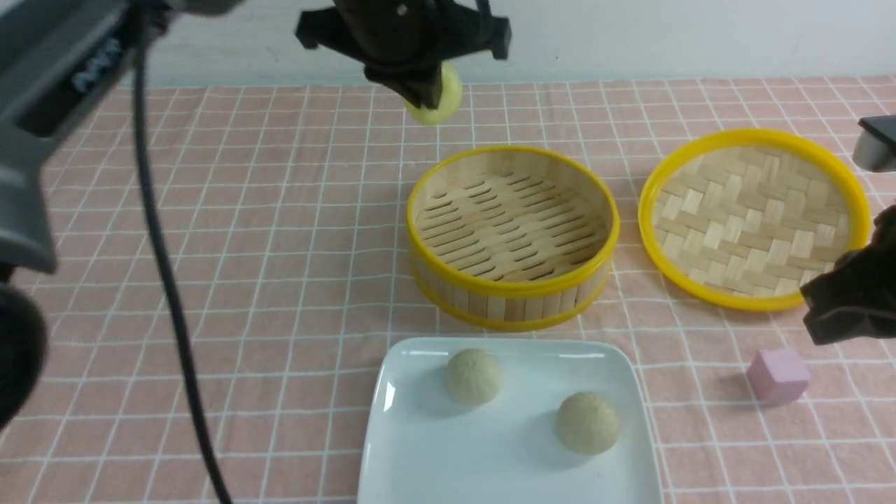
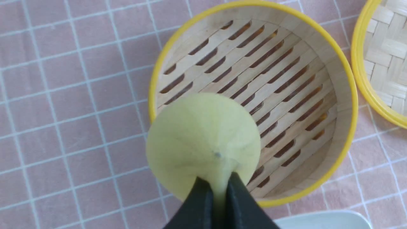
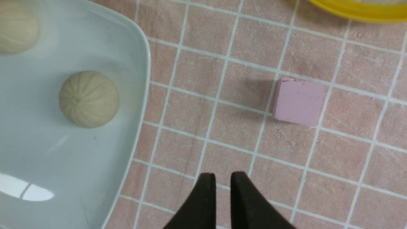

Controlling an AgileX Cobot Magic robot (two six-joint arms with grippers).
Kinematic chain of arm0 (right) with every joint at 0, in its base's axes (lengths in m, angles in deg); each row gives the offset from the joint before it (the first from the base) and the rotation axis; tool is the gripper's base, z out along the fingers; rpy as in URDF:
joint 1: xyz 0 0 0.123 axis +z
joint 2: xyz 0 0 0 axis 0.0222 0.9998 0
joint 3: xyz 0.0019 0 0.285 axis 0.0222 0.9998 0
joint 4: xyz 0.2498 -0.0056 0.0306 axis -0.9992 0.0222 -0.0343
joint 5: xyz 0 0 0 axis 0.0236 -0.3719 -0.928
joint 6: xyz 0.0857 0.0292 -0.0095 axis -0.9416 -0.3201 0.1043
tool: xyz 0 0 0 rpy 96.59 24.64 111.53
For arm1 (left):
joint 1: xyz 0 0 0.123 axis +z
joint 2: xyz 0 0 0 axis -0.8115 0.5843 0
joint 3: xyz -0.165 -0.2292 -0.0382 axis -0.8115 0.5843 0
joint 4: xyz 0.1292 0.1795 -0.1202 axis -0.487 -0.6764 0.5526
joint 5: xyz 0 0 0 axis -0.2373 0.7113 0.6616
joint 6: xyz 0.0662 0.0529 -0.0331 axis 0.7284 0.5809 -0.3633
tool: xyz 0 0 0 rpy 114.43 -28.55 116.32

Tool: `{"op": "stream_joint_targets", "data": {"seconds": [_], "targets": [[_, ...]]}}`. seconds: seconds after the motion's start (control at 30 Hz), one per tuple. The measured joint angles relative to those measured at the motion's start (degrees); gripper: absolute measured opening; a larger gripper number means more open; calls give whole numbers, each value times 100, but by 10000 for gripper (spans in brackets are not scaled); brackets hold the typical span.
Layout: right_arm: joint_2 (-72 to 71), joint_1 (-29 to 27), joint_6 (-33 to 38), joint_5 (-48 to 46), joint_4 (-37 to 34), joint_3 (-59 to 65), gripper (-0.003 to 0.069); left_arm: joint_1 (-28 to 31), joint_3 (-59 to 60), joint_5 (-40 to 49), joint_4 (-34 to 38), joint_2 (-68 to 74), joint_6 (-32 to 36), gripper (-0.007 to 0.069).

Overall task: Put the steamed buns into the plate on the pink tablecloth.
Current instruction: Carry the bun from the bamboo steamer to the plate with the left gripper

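The left gripper (image 2: 217,190), raised high over the pink tablecloth (image 1: 280,245), pinches the yellow bun (image 2: 203,140) above the edge of the steamer basket (image 1: 511,290). The right gripper (image 3: 222,184) hangs low by the pink cube (image 1: 778,376), jaws nearly together, empty. Two beige buns (image 1: 474,376) (image 1: 587,422) lie apart on the plate (image 1: 434,462).

the tablecloth (image 1: 280,210) is showing salmon pink under a white grid; the yellow bun (image 1: 445,98) is contrasting with two beige buns (image 1: 474,376) (image 1: 587,422).

Plate (image 1: 434,455) near-L corner prob. free
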Motion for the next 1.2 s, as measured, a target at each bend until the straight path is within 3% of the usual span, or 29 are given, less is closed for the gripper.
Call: {"op": "stream_joint_targets", "data": {"seconds": [0.13, 0.2, 0.23, 0.5, 0.83, 0.97, 1.2], "targets": [[0, 0, 0, 13, 5, 32, 97, -333, 1161, 5, 135, -567, 0, 22], [0, 0, 0, 18, -7, 159, 97, -861, 2618, -25, 220, -963, -139, 22], [0, 0, 0, 20, -7, 159, 97, -861, 2716, -35, 228, -963, -164, 22], [0, 0, 0, 203, 0, 370, 107, -1568, 5273, -1527, 172, -1331, -1611, 22], [0, 0, 22, 28, 12, 337, 115, -1679, 5987, -2473, 136, -1365, -1894, 48], [-191, 0, 175, -445, 1, 192, 116, -1679, 6007, -2573, 94, -1371, -2131, 112], [-1503, 0, 221, -1113, 139, 137, 78, -1679, 5744, -2352, -168, -1627, -2325, 289]]}}
